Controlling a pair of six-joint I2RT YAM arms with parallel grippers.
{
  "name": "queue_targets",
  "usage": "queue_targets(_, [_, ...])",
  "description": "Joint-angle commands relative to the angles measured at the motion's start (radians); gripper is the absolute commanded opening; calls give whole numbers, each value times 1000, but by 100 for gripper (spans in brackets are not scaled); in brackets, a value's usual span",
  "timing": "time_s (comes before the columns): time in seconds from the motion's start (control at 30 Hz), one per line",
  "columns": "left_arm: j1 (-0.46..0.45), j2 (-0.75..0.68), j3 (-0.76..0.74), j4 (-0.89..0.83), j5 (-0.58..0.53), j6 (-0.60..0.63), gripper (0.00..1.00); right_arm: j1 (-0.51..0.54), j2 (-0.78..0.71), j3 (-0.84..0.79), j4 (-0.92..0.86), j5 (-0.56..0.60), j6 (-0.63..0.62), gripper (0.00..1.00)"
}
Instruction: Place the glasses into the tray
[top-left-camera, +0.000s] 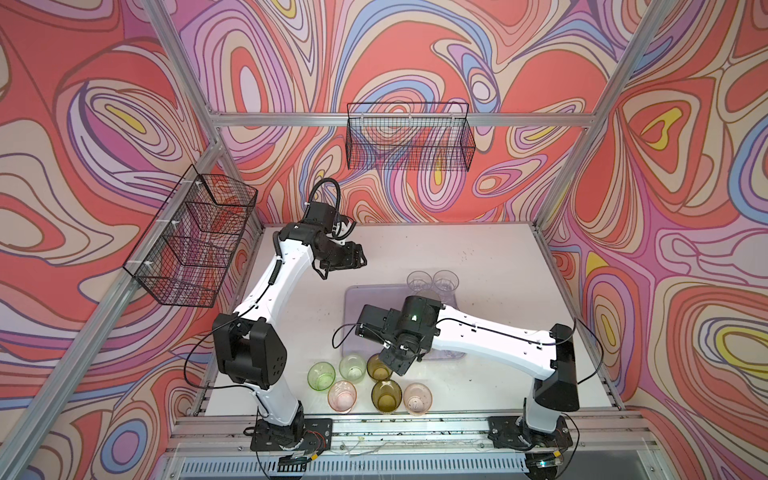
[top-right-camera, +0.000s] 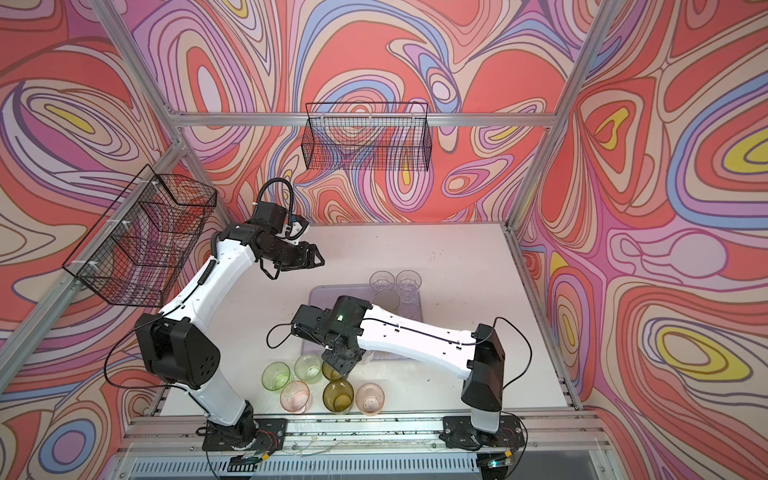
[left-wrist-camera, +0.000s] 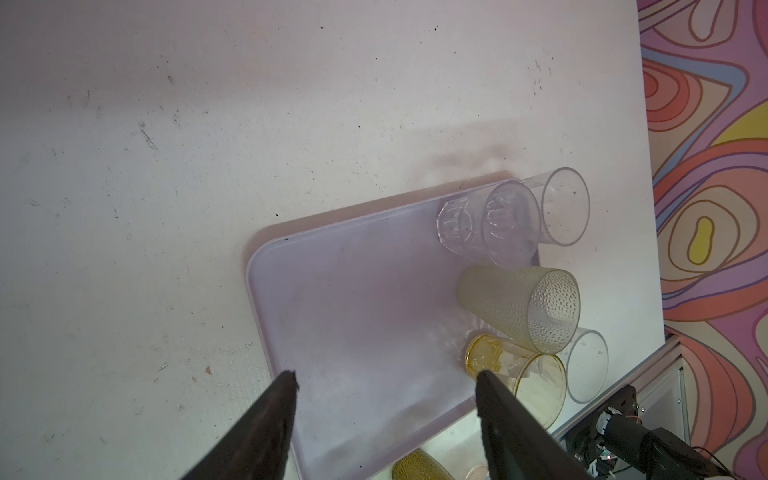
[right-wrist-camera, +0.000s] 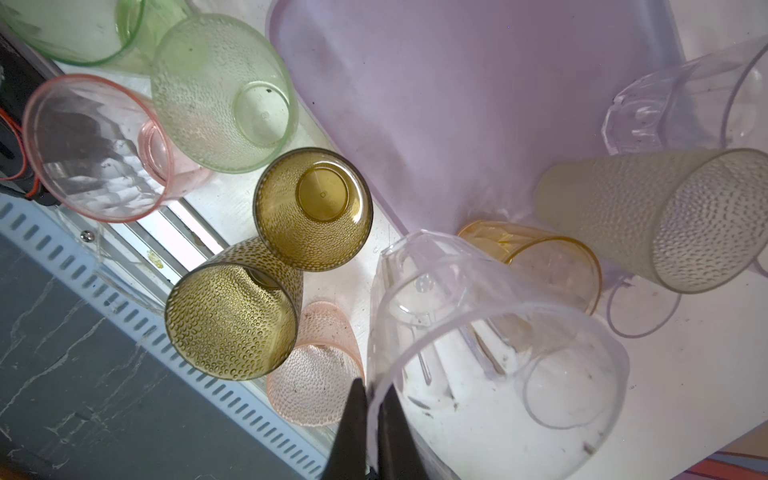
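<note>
Swirl-patterned walls (top-left-camera: 415, 50) hung with wire baskets (top-left-camera: 409, 137) enclose a scuffed white worktop (top-left-camera: 478, 257). Left pincer (left-wrist-camera: 386, 376) gapes empty; right pincer (right-wrist-camera: 372, 386) clamps a clear glass (right-wrist-camera: 490, 324) by its rim.

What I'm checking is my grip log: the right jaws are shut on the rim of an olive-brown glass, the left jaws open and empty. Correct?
Wrong colour: the right wrist view shows the right gripper with jaws shut on the rim of a clear glass. The left gripper has jaws open and empty.

Tray (left-wrist-camera: 353, 291) matt opaque plastic; olive tumbler (right-wrist-camera: 313, 208) dimpled, glossy; clear tumbler (right-wrist-camera: 478, 332) glossy, faceted; tabletop (left-wrist-camera: 208, 124) scuffed matt.
</note>
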Motion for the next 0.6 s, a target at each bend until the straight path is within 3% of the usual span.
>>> queue_targets(0.0, [2, -9, 15, -24, -16, -2, 71, -1, 13, 49, -33, 51, -7, 0])
queue_targets(0.57, [16, -15, 19, -26, -66, -12, 71, -124, 64, 156, 17, 56, -39, 0])
